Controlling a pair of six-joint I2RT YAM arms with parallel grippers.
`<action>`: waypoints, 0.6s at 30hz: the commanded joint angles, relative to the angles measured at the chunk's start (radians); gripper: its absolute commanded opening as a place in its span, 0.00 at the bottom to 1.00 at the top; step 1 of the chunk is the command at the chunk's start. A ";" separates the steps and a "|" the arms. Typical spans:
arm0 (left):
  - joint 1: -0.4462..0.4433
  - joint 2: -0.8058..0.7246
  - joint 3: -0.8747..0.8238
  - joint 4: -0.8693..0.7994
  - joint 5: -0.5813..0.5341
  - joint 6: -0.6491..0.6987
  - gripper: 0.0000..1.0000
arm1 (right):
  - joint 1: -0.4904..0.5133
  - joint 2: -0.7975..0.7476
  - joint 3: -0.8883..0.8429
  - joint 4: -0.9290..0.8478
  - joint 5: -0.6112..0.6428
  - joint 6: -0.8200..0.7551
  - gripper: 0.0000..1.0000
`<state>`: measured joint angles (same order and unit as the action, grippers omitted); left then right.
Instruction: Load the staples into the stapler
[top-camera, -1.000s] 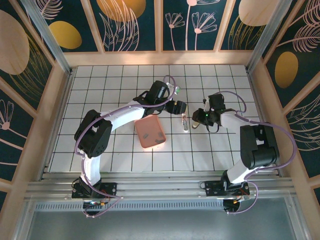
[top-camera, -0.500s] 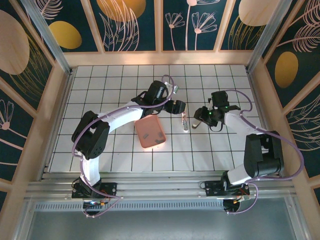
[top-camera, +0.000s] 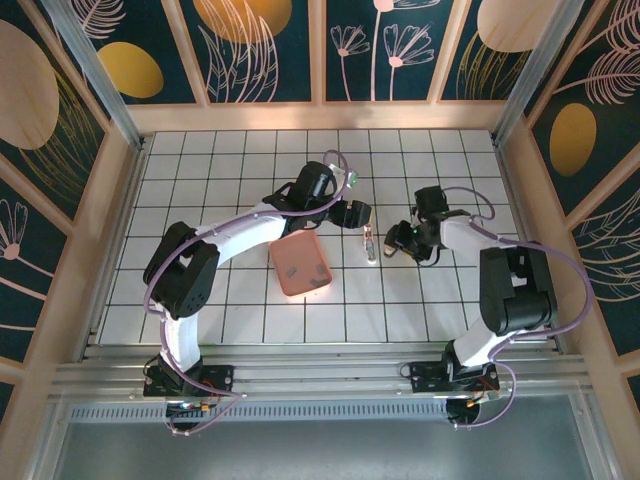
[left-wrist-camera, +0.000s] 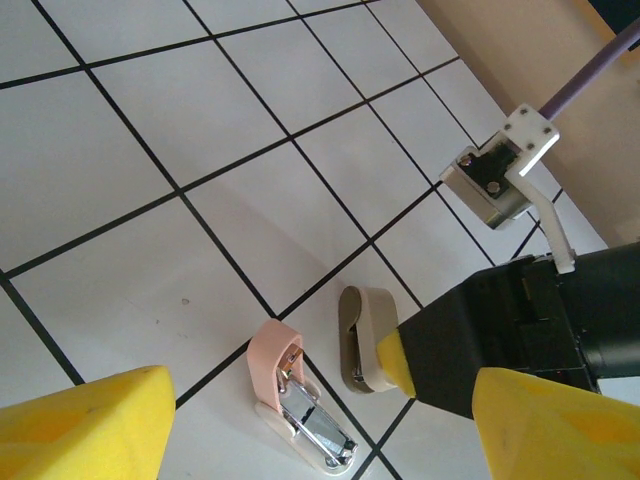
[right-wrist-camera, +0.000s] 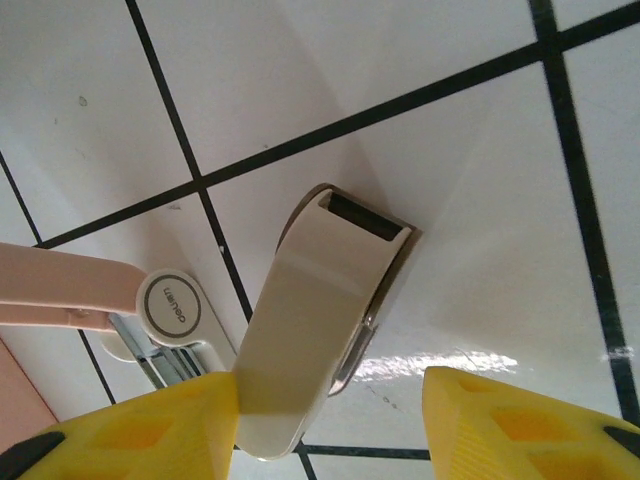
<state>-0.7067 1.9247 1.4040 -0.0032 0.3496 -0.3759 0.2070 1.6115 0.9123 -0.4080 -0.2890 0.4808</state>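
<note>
The stapler (left-wrist-camera: 300, 400) lies hinged open on the white tiles, its pale pink arm raised off the white base and the metal channel showing; from above it is the small stapler (top-camera: 371, 244) between the two arms. A beige curved piece (right-wrist-camera: 315, 320) lies just right of it. My right gripper (right-wrist-camera: 328, 400) is open astride this piece: its left finger (right-wrist-camera: 150, 430) touches it and the right finger stands apart. My left gripper (left-wrist-camera: 320, 425) hovers over the stapler, wide open and holding nothing. The staples (top-camera: 293, 270) are small dark strips in the tray.
The salmon-pink square tray (top-camera: 300, 250) sits just left of the stapler, under the left forearm. Wooden walls (top-camera: 320, 118) fence the tiled table on three sides. Open tiles lie at the back and on the left.
My right gripper's jaws have spread apart, and its right finger has come off the beige piece. The left arm and the stapler have stayed put.
</note>
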 joint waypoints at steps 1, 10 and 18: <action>0.007 -0.030 -0.003 0.017 -0.012 -0.008 0.78 | 0.017 0.033 0.043 0.001 0.005 -0.014 0.52; 0.008 -0.027 -0.002 0.014 -0.011 -0.003 0.78 | 0.018 0.096 0.083 -0.015 0.037 -0.041 0.52; 0.008 -0.032 -0.004 0.005 -0.018 0.004 0.78 | 0.032 0.137 0.107 -0.064 0.113 -0.070 0.38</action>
<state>-0.7063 1.9247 1.4040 -0.0032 0.3485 -0.3756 0.2272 1.7256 0.9890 -0.4160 -0.2443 0.4370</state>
